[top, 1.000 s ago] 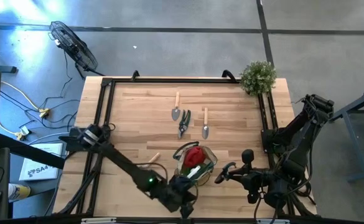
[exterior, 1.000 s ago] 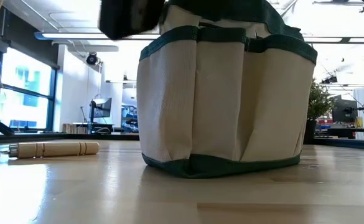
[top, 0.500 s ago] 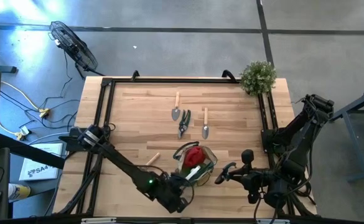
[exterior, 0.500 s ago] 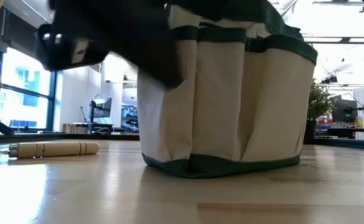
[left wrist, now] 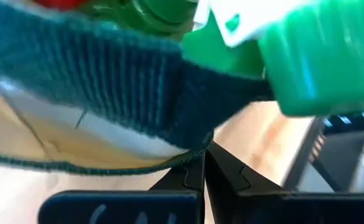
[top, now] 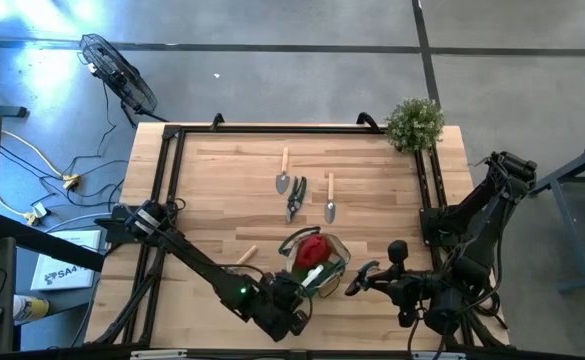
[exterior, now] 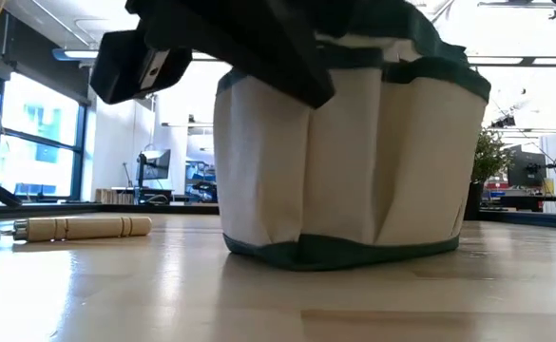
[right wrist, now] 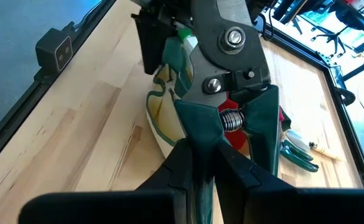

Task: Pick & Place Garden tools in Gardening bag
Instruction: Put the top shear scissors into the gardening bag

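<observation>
left gripper (left wrist: 203, 177) pinching closed on gardening bag (top: 317, 262) rim | right gripper (right wrist: 201, 165) gripping green pruners (right wrist: 228, 81), hovering beside bag

"SA4" on floor box (top: 60, 272)

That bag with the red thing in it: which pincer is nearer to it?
Left. The left pincer is right at the gardening bag, shut on its dark green rim. The right pincer, holding pruners, is just off the bag's other side.
</observation>
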Robot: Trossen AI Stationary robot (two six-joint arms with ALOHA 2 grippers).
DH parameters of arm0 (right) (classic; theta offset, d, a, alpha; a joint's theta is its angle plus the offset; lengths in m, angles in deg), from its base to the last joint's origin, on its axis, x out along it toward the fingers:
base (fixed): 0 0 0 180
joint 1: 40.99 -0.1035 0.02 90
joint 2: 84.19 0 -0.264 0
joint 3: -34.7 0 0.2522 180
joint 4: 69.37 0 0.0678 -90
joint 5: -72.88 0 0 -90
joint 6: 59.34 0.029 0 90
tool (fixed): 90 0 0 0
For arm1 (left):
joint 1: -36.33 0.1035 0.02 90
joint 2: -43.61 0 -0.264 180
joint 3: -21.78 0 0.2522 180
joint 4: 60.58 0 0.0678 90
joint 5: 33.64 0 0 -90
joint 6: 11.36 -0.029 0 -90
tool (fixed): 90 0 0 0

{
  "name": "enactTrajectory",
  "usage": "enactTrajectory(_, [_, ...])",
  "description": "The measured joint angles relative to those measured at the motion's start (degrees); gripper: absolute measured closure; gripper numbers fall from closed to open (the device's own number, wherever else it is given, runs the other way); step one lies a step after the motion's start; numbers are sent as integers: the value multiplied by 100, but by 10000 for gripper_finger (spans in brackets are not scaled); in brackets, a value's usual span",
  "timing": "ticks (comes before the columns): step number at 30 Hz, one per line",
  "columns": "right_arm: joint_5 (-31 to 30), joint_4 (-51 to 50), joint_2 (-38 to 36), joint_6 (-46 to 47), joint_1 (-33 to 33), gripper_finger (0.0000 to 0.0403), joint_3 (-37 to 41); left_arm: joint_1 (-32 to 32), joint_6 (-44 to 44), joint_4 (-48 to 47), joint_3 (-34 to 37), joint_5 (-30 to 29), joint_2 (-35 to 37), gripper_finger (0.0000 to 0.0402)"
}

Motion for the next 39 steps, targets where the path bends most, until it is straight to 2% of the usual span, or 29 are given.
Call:
enactTrajectory(3, [33,1,0,52,0,373,0,2,237,-269,0,-244,0,402])
enactTrajectory(9, [31,-25,0,83,-72,373,0,4,746,-1080,0,-319,0,402])
enactTrajectory(15, [4,-26,0,95,-162,373,0,73,1300,-2231,0,-1006,27,402])
enactTrajectory(20, [15,-34,0,148,-162,373,0,337,1468,-3003,0,-1004,51,402])
enactTrajectory(24, [35,-154,0,283,-162,373,0,468,1436,-3067,0,-824,63,402])
enactTrajectory(30, [-119,-1025,1,709,-163,373,0,273,1312,-2946,0,-799,257,402])
enactTrajectory(39, [-771,-1729,174,503,-49,373,0,-493,1315,-2679,0,-1530,849,402])
